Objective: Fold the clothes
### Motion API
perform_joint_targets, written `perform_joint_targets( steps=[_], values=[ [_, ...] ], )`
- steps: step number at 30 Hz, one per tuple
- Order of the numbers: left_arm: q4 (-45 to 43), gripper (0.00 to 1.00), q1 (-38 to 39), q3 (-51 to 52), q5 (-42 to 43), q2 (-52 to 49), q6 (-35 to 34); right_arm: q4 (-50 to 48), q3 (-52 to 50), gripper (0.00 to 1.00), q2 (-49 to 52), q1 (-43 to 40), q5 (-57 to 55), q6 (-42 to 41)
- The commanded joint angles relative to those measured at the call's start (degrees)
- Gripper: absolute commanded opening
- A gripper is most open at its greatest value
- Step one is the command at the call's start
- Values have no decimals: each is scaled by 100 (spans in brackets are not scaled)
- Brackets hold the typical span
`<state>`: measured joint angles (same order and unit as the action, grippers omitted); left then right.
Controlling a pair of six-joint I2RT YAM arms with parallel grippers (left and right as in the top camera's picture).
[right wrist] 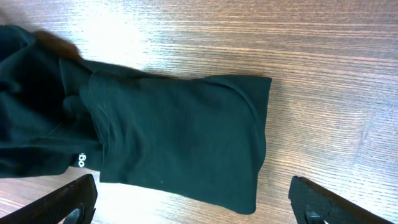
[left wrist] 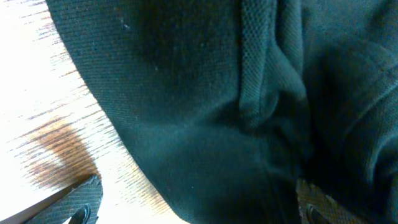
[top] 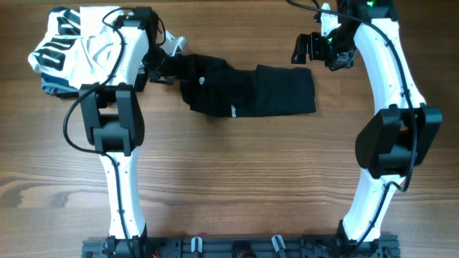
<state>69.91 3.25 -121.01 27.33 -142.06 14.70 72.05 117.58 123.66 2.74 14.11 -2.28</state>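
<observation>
Left tool sits low at the left end of the black garment, where the cloth is bunched and creased. In the left wrist view its fingers stand spread wide: one tip is over bare wood at the lower left, the other is at the lower right against the dark fabric, and cloth fills the span between them without being pinched. Right tool is held just off the garment's right end, toward the far edge of the counter. In the right wrist view its fingertips are likewise spread apart, one at each lower corner of the frame, with nothing held between them. The black garment lies flat on the counter as a long band running left to right between the two arms. Its right portion is a smooth, squared panel with a straight edge. Its left portion is thicker and rumpled, with folds overlapping. Small white print shows on the near edge of the band, and a second mark nearer the left end. At the far left corner of the counter, behind the left arm, lies a white-and-black patterned pile of clothing, loosely heaped and apart from the black garment.
</observation>
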Motion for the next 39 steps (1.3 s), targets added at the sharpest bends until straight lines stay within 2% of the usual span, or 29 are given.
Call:
perform_joint_targets(
  steps=[1, 4, 10, 11, 12, 16, 17, 20, 22, 23, 24, 26, 27, 34, 39],
  values=[
    [-592, 99, 39, 776, 48, -232, -256, -22, 70, 100, -90, 13, -81, 81],
    [-1187, 82, 120, 1202, -17, -232, -623, -101, 70, 100, -87, 13, -81, 76],
    [-1617, 79, 654, 1801, -1556, -232, -1423, -221, 70, 100, -87, 13, -79, 74],
    [-1600, 73, 734, 1808, -1790, -232, -1578, -221, 70, 100, -87, 13, -79, 76],
    [-1591, 65, 791, 1805, -1980, -232, -1744, -214, 70, 100, -87, 13, -79, 76],
    [-1478, 12, 796, 1805, -2085, -232, -2116, -166, 68, 100, -87, 17, -79, 74],
    [-1427, 4, 765, 1805, -2079, -227, -2138, -162, 61, 100, -87, 20, -79, 72],
    [-1211, 4, 627, 1803, -2079, -127, -2164, -140, 33, 98, -87, 28, -26, 9],
    [-1032, 4, 525, 1770, -2055, 87, -2162, -109, 4, 76, -76, 31, 133, -90],
    [-968, 4, 479, 1755, -2022, 227, -2164, -81, 4, 68, -50, 31, 243, -92],
    [-892, 4, 426, 1738, -1945, 463, -2162, -46, -20, 50, -26, 31, 409, -90],
    [-828, 4, 380, 1738, -1886, 894, -2162, -87, -219, 23, -26, 42, 671, -98],
    [-798, 4, 376, 1740, -1886, 1143, -2159, -122, -345, 4, -26, 42, 804, -116],
    [-769, 4, 376, 1740, -1886, 2197, -2159, -817, -1453, 4, -24, 105, 1805, 35],
    [-684, 4, 396, 1740, -1884, 2588, -2159, -1954, -2424, 4, -22, 146, 1803, -402]
  ],
)
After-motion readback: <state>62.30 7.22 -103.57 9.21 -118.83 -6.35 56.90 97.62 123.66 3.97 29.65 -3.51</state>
